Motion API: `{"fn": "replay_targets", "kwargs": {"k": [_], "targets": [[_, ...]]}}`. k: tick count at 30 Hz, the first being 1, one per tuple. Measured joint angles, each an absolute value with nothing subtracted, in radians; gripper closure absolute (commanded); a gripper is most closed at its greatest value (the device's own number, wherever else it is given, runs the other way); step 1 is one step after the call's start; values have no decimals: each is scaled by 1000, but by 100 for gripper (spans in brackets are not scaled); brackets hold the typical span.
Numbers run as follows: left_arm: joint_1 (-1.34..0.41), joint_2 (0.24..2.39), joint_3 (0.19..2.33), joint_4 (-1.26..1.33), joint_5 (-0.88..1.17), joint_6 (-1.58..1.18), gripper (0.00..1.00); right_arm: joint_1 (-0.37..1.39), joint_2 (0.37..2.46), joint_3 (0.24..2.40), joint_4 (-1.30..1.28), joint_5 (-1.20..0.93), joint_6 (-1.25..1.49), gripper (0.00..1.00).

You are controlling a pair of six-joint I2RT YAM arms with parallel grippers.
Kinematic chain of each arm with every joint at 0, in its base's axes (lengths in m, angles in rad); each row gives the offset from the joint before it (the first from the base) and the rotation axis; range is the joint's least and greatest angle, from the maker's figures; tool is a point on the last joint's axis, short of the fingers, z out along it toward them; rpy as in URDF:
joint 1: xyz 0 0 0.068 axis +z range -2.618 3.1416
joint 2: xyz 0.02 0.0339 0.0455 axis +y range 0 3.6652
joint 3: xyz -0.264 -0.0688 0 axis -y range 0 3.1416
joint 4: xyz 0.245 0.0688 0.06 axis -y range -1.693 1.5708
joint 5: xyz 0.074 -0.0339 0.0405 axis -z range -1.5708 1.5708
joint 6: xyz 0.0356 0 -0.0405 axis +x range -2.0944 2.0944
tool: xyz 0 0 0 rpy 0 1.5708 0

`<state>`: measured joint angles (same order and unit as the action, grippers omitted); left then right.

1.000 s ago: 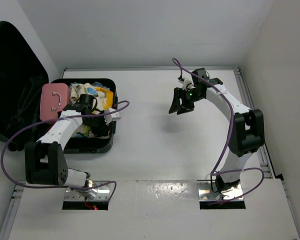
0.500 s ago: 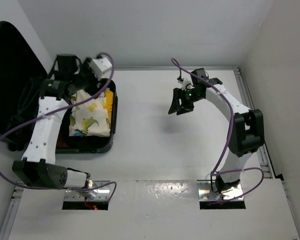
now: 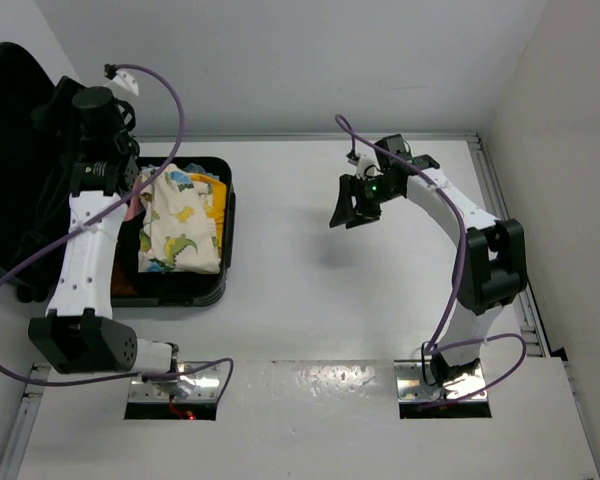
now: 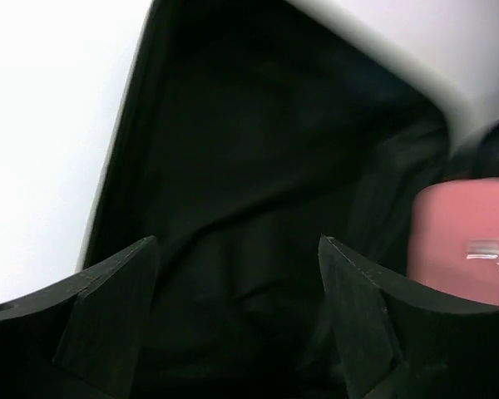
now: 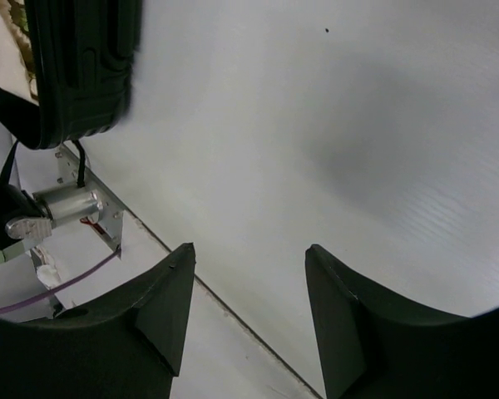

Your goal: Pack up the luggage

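The luggage [image 3: 226, 250] lies open at the table's left, its lid [image 3: 20, 170] propped up against the left wall. A white dinosaur-print cloth [image 3: 180, 225] and a yellow piece [image 3: 218, 200] lie in its base. My left wrist [image 3: 92, 112] is raised above the back left corner of the base. My left gripper [image 4: 237, 243] is open and empty, facing the lid's black lining [image 4: 258, 158]. A pink case [image 4: 466, 241] shows blurred at the right of that view. My right gripper [image 3: 348, 212] hangs open and empty over bare table, and the luggage corner [image 5: 83, 66] shows at the top left of its wrist view.
White walls close the table in at the back and on the right. A metal rail [image 3: 498, 190] runs along the right edge. The arm bases and their mounting plates [image 3: 175, 385] sit at the near edge. A purple cable [image 3: 175, 110] loops over the left arm.
My left arm has risen out of the luggage base and swung back and left toward the lid, its jaws opening. The dinosaur cloth now lies uncovered. The right gripper shifted slightly left.
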<state>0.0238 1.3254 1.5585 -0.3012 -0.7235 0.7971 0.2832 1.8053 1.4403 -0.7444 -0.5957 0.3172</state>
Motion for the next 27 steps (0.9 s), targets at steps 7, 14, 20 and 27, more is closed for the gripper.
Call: {"fn": "replay_targets", "kwargs": {"k": [7,14,20,27], "targets": [[150,1431,1618,-75,-874,1058,19,304,1805,1446,-740,-603,318,44],[215,1456,1700,104,-876,1214,19,311,1805,1446,-737,-603,318,44],[286,1523,1745,121,-853,1251,18,311,1805,1446,-734,-603,321,43],[334,1588,1752,91,-817,1244,17,317,1806,1448,-734,-602,329,43]]}}
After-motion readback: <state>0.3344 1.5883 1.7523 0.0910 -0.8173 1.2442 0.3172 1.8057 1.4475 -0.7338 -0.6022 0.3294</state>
